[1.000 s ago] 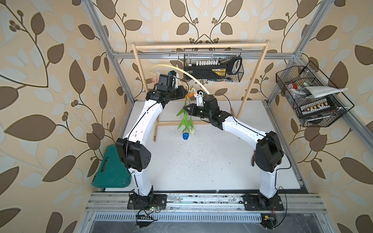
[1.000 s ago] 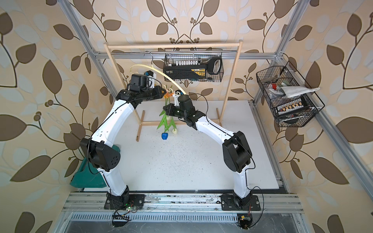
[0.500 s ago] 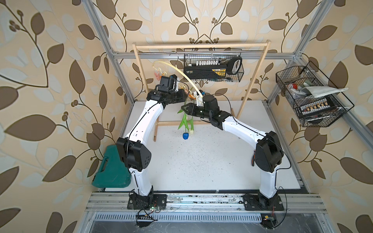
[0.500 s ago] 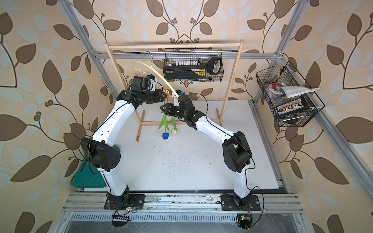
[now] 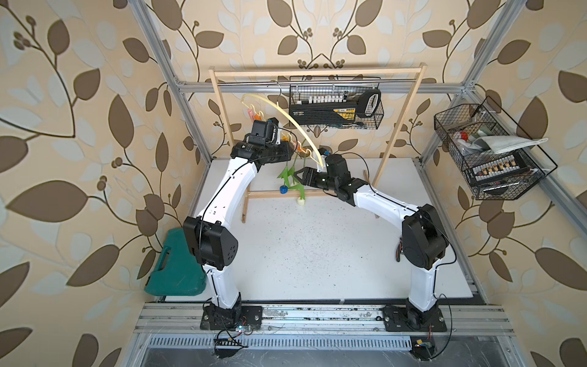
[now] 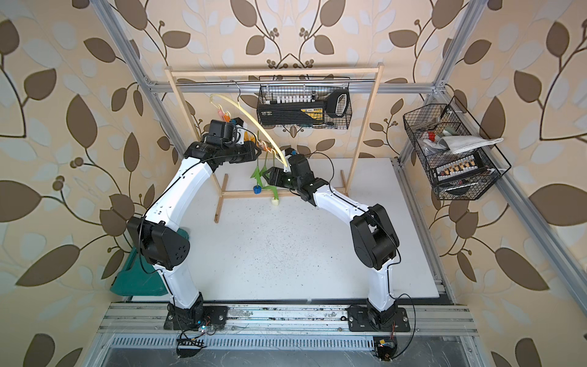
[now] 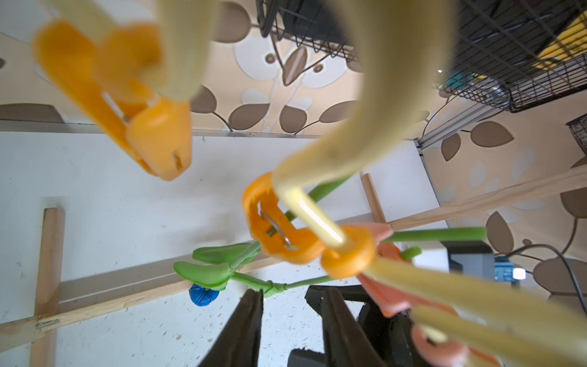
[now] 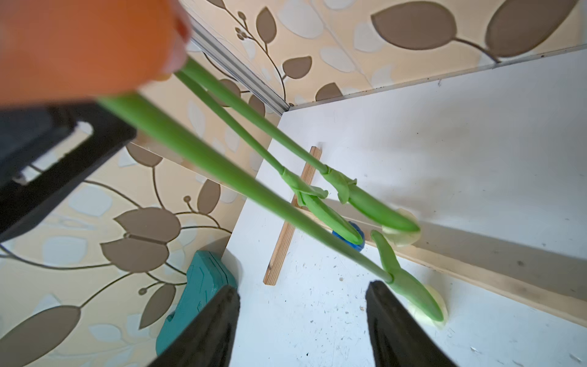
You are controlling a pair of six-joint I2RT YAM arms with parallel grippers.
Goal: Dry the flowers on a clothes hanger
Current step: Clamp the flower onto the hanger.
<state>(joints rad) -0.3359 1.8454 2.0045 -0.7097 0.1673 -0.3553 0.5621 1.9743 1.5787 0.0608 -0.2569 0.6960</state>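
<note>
**Flowers hang head down from the clothes hanger; both tools are spread.**

At the back of the white surface [image 5: 317,254] we see the wooden rack [image 5: 317,73], with the clothes hanger [image 7: 390,63] hanging tilted under its top. The flowers [image 8: 222,171] hang from the hanger's clothespins [image 7: 279,228], heads down near the surface. The right tool [image 8: 301,286] is spread wide beside one stem and grips nothing. The left tool [image 7: 290,295] stands partly apart near the clothespins, with nothing between its fingers.
</note>
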